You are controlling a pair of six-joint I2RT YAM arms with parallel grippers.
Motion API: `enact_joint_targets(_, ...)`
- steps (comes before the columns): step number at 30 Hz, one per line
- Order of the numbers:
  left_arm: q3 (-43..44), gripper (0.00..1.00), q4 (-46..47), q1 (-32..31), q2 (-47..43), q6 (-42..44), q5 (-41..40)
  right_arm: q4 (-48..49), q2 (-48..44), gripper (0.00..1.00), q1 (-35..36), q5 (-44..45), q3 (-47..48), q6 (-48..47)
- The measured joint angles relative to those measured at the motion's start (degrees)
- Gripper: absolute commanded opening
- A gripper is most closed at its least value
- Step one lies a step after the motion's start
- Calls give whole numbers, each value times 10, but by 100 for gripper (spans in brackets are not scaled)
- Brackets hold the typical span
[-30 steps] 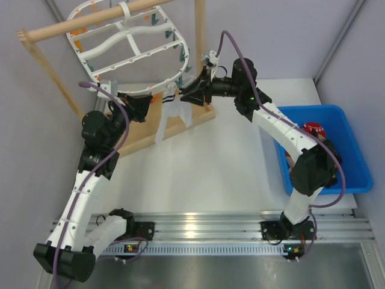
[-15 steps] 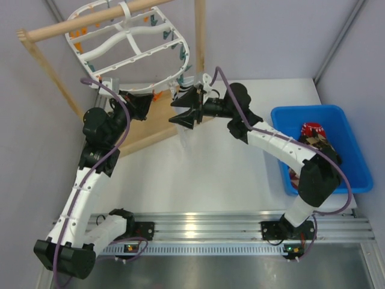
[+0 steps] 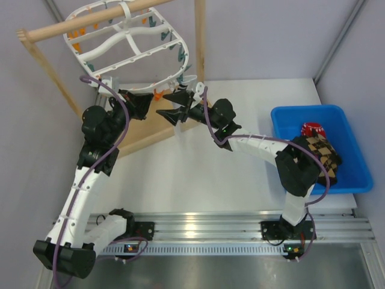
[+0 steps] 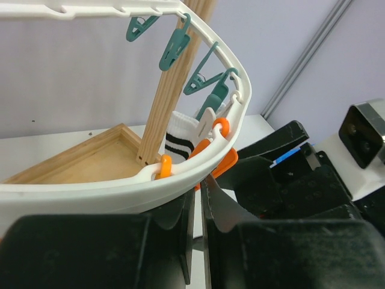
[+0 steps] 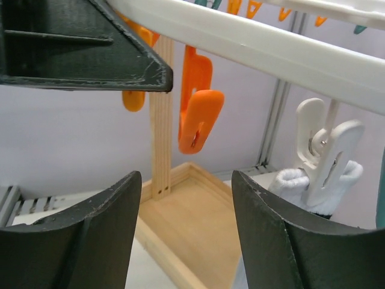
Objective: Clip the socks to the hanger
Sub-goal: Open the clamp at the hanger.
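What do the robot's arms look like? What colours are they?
The left arm and right arm have white tube-like links and chunky black joints. A purple cable loops along each one. The left end effector and right end effector are black, with wedge-shaped fingers.

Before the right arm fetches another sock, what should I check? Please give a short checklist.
1. White sock with dark bands hangs in the white clip: ok.
2. Right gripper open and empty: ok.
3. Left gripper shut at the hanger rim; what it pinches: cannot tell.
4. Orange clip free for a sock: ok.
5. Red sock and argyle sock wait in the blue bin: ok.
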Motion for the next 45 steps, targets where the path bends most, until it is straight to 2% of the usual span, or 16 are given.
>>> enact_joint_targets(8, 3, 13, -4, 0, 0, 0, 0, 55, 51, 59, 7, 34, 30, 10)
enact_joint_targets(14, 4, 14, -8, 0, 0, 1, -2, 84, 63, 54, 9, 40, 49, 18)
enact_joint_targets(16, 4, 14, -8, 0, 0, 0, -2, 91, 64, 46, 10, 40, 56, 20)
enact_joint_targets(21, 4, 15, -8, 0, 0, 0, -4, 102, 64, 14, 12, 42, 59, 16)
enact_joint_targets(25, 8, 18, -16, 0, 1, 0, -3, 87, 63, 2, 13, 44, 59, 4)
enact_joint_targets(30, 11, 24, -23, 0, 3, 5, 30, 5, 40, 0, 13, 41, 63, -16)
enact_joint_targets(33, 17, 33, -22, 0, 2, 15, 40, -80, 27, 0, 13, 35, 91, -24)
enact_joint_targets(34, 20, 39, -21, 0, 1, 17, 41, -111, 24, 0, 13, 34, 104, -26)
enact_joint_targets(37, 22, 46, -21, 0, -4, 24, 43, -194, 12, 0, 13, 30, 135, -36)
enact_joint_targets(41, 30, 49, -27, -1, -7, 27, 40, -294, -4, 0, 16, 29, 171, -54)
enact_joint_targets(45, 42, 50, -40, -4, -5, 14, 34, -350, -17, 0, 17, 38, 183, -68)
